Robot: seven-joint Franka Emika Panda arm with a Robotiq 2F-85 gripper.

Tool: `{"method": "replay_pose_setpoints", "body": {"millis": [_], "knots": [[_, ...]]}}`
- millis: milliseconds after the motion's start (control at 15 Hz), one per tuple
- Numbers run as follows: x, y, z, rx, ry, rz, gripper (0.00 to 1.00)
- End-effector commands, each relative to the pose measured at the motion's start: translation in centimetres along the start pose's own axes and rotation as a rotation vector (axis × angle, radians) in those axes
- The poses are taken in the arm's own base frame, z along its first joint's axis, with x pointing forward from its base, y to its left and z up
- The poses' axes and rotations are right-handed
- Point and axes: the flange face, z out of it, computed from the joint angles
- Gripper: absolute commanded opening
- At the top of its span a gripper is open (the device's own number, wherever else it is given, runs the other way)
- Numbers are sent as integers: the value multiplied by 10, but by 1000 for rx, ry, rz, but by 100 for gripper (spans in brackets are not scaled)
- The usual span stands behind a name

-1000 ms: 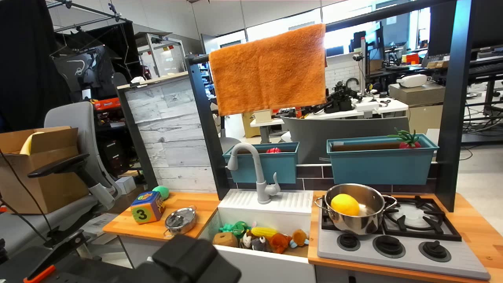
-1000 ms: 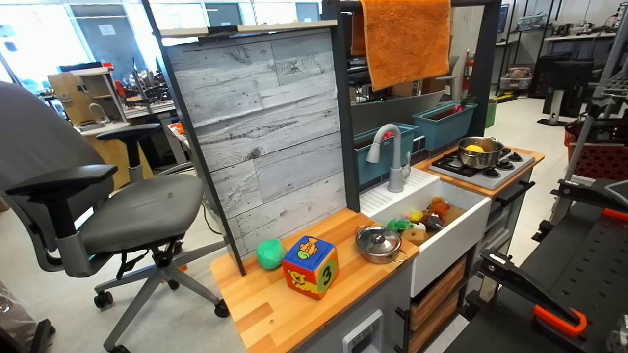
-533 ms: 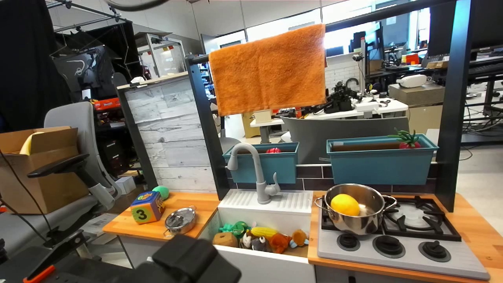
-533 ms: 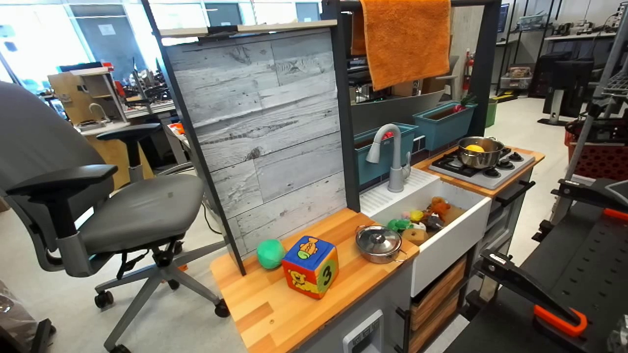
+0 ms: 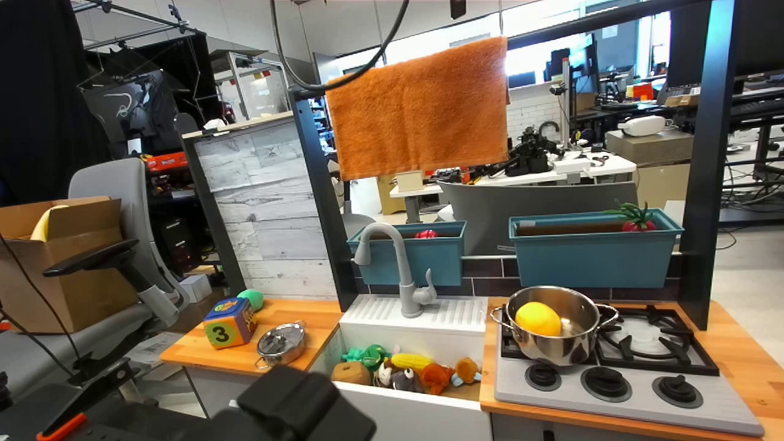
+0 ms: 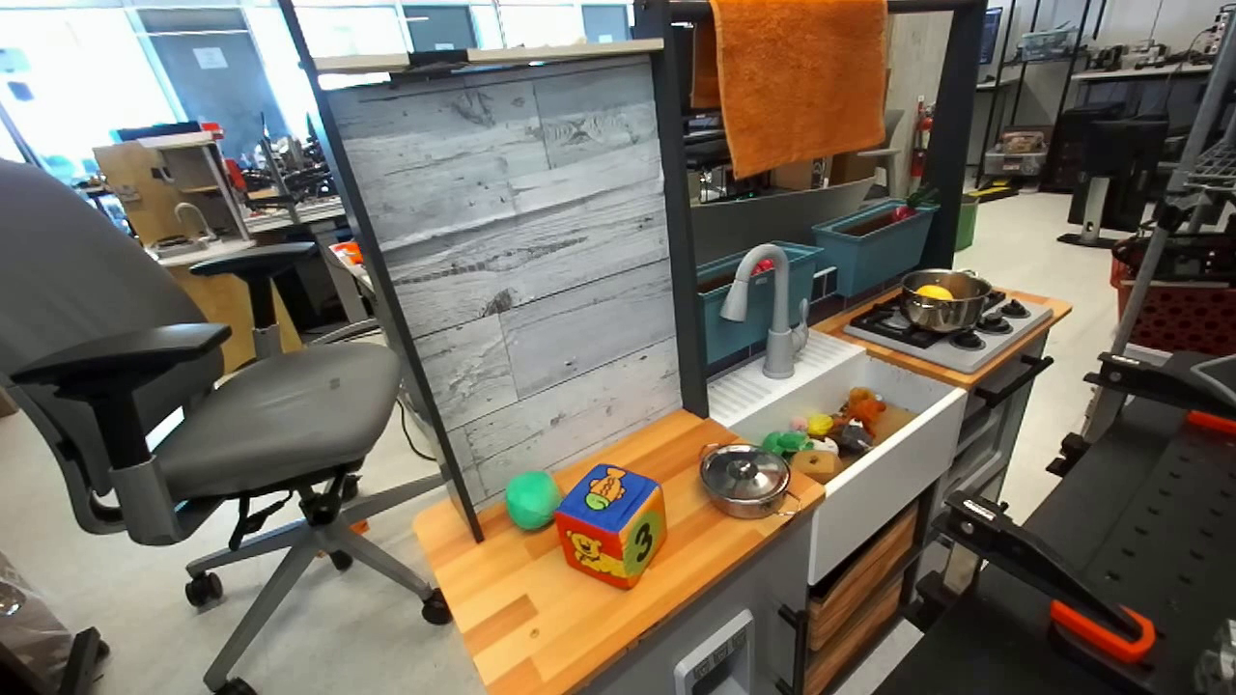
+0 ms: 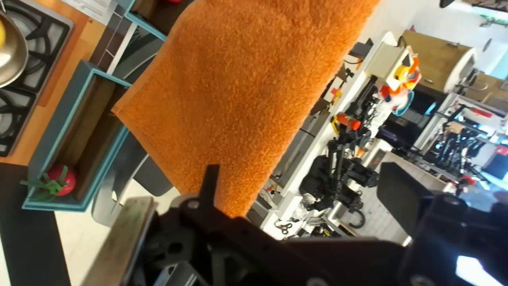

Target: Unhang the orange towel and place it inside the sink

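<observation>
The orange towel (image 5: 419, 110) hangs over the dark rail (image 5: 588, 23) above the sink. It also hangs in another exterior view (image 6: 801, 87) and fills the upper middle of the wrist view (image 7: 238, 87). My gripper (image 7: 301, 166) is open, with its fingers wide apart and nothing held. In the wrist view one finger overlaps the towel's lower end; I cannot tell whether they touch. A small dark tip at the top edge of an exterior view may be part of the gripper. The white sink (image 6: 888, 487) holds several plush toys (image 5: 407, 370).
A grey faucet (image 5: 401, 263) rises behind the sink. Teal planters (image 5: 594, 257) hang below the rail. A pot (image 5: 554, 343) with a yellow ball stands on the stove. A lidded pot (image 6: 745, 483), a soft cube (image 6: 610, 526) and a green ball (image 6: 532, 500) sit on the counter.
In an exterior view a dark cable loop has come down from the top and now crosses the towel's upper left corner. A dark tip has appeared at the top edge. The towel has not moved.
</observation>
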Motion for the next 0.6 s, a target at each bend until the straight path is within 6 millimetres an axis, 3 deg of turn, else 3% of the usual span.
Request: {"method": "replay_pose_setpoints", "body": {"millis": [0,200,333,533], "knots": [[24,-16,29,-86,-15,49,100],[27,-25,38,-129,-60,61,100],[26,-30,35,-144,-105,59,72],[28,-34,31,-160,-155,62,49]]}}
